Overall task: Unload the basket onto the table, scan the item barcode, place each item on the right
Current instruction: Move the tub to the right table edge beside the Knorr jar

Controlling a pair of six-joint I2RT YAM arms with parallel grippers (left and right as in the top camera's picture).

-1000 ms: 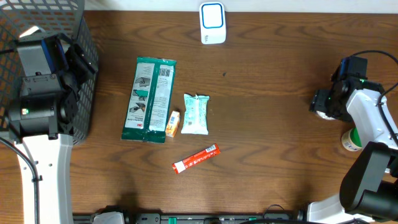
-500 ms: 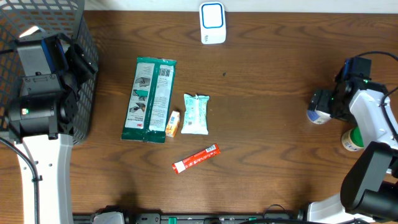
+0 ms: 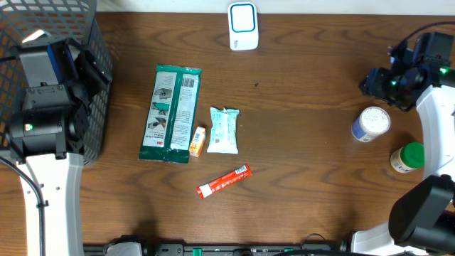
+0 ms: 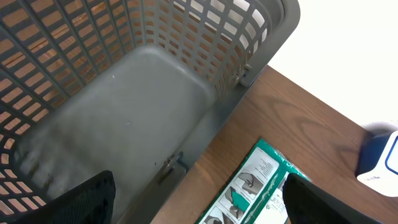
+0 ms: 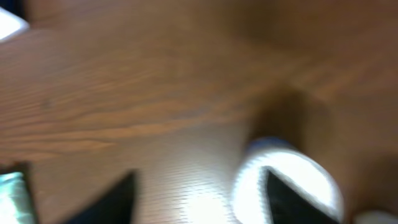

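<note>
Grey plastic mesh basket [image 4: 143, 93] beneath left gripper [image 4: 205, 199], jaws wide, empty; long green foil pack [image 4: 255, 186] by its right finger. Right gripper [image 5: 200, 199] blurred, fingers part-spread, holding nothing; white blue-labelled bottle [image 3: 370, 123] near its tips, apart; white-blue scanner box [image 3: 242, 26] well apart

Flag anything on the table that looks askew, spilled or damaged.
Nothing looks spilled or damaged. Only the red bar lies diagonal, while the green pack and the white pouch beside it lie nearly parallel.
</note>
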